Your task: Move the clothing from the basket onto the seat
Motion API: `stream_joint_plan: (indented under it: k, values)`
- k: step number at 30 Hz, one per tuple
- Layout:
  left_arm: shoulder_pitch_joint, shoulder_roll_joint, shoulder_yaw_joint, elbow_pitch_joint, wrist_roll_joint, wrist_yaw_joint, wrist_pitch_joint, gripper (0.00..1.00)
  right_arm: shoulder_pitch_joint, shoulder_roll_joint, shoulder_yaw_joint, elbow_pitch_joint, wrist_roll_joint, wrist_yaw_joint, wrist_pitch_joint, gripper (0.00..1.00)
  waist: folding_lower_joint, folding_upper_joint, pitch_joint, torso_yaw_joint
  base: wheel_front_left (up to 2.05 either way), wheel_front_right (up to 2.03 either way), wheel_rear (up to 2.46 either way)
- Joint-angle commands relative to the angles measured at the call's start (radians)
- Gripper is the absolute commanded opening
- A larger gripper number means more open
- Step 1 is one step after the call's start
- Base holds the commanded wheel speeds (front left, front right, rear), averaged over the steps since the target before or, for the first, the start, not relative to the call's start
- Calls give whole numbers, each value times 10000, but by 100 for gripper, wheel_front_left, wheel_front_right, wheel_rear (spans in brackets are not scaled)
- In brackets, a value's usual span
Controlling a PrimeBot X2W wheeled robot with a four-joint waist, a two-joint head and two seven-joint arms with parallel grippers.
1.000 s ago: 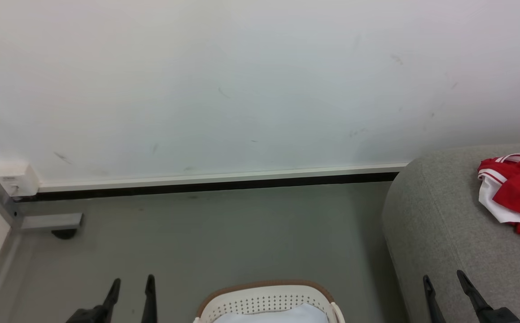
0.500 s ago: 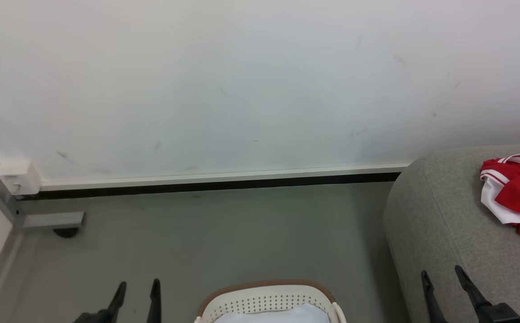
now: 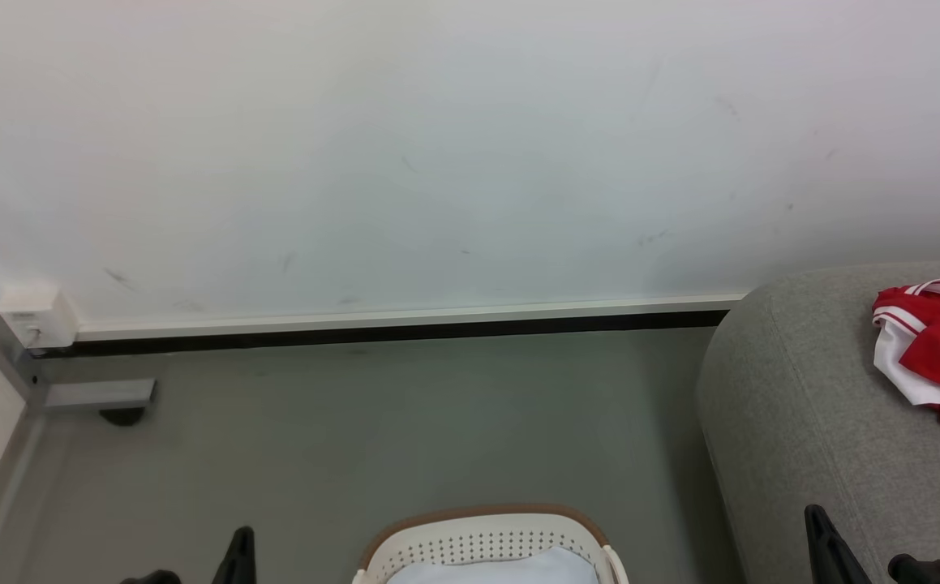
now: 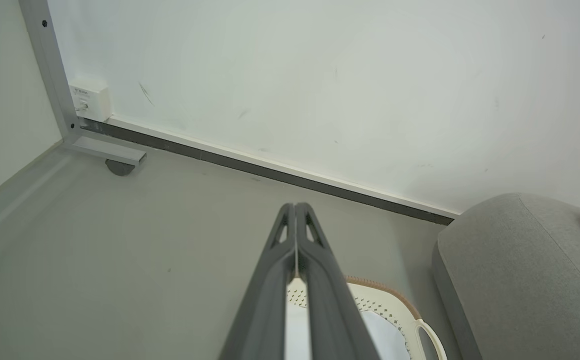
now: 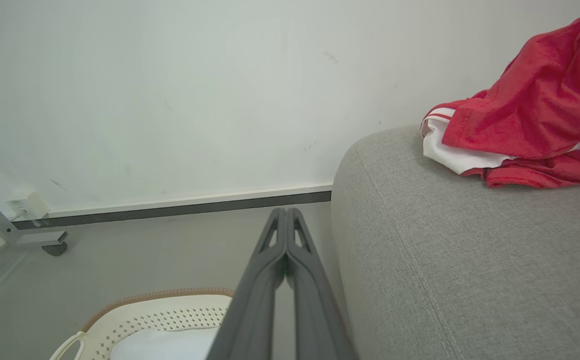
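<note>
Both grippers are closed and hold nothing. The left gripper (image 4: 295, 207) has its two dark fingers pressed together at the tips, with a slit between them lower down, and it hangs over the grey floor (image 3: 405, 422). In the head view it sits at the bottom edge, left of the basket (image 3: 482, 513). The right gripper (image 5: 284, 212) is closed the same way, its fingers meeting near the tips. In its own wrist view it points up the gap between basket and seat (image 3: 802, 405). In the head view it sits at the lower right, in front of the seat's grey fabric.

The basket stands on the floor at the bottom middle of the head view, between the two grippers and just left of the seat. Its brown rim and perforated white wall show, and a handle shows at its right end. The part of its inside that can be seen holds a pale pad (image 3: 494, 569).

The clothing (image 5: 530, 110) lies crumpled on top of the seat, at the right edge of the head view and cut off by it. It is red with a white panel and striped trim. It rests on the fabric, well apart from both grippers and from the basket.

The seat's rounded end reaches the dark skirting (image 3: 388, 332) under a scuffed white wall (image 3: 453, 146). At the far left a small white box (image 3: 32, 316) sits on the wall beside a grey metal post (image 4: 49, 75).
</note>
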Motion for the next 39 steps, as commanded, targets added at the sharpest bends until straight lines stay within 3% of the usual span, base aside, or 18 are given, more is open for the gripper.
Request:
stream_joint_plan:
  k: [1, 20, 39]
  values:
    - [-280, 14, 103, -201, -528, -62, 100, 0, -301, -81, -76, -219, 563, -2, 86, 0, 0, -1, 7, 8, 0, 0, 0]
    - [-452, -44, 462, -797, -3571, -55, 847, 0, -490, -108, -267, -573, 3952, -6, 825, 0, 0, -1, 93, 96, 0, 0, 0]
    - [-632, -93, 786, -1152, -5911, -94, 1466, 0, -693, -145, -454, -773, 6559, -9, 1432, 0, 0, -1, 173, 179, 0, 0, 0]
